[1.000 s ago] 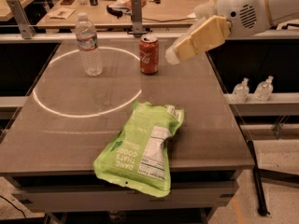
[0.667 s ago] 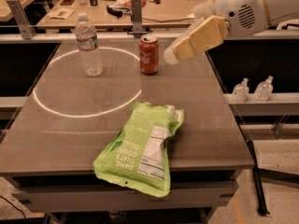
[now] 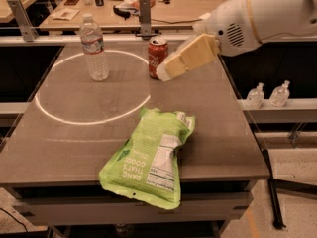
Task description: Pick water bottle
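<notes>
The water bottle stands upright at the back left of the grey table, clear and ribbed, with a white cap and a label band. It stands inside a white ring marked on the tabletop. My gripper is tan and hangs from the white arm that reaches in from the upper right. It is well above the table, in front of the red cola can and overlapping the can's right side. It is well to the right of the bottle and holds nothing that I can see.
A green snack bag lies flat near the table's front edge. Two small clear pump bottles stand on a ledge to the right of the table. A metal post rises behind the can. A cluttered wooden desk stands behind.
My gripper has moved left and down, from right of the can to in front of its right side. The bottle, can and bag have not moved.
</notes>
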